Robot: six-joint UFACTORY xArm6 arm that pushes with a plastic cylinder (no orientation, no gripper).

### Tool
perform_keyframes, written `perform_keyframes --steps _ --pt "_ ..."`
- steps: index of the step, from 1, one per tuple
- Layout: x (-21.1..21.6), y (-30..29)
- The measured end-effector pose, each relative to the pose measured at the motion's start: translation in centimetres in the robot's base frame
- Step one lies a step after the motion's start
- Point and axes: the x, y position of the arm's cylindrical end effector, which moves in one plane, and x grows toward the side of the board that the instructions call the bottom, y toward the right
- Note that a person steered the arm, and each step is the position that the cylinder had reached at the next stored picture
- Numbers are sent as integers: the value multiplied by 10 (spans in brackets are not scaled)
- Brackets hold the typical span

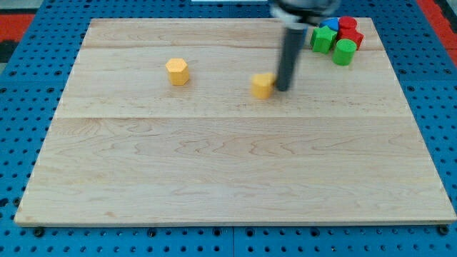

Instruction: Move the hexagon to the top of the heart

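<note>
A yellow hexagon block (177, 71) lies on the wooden board (228, 164) in its upper left part. A yellow heart block (263, 84) lies to the hexagon's right, near the upper middle. My tip (283, 89) rests on the board right against the heart's right side, far from the hexagon. The dark rod rises from there to the view's top.
A cluster of blocks sits at the board's top right corner: a green star (323, 38), a blue block (332, 25), two red blocks (350, 32) and a green cylinder (344, 51). Blue pegboard (21, 107) surrounds the board.
</note>
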Motion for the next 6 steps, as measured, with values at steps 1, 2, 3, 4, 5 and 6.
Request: perform_keyframes --steps 1,2,3,4,5,6 --pt "0 -115" --pt "0 -81" --pt "-18 -27" --pt "-42 -51" --pt "-34 -108" --pt "-43 -115"
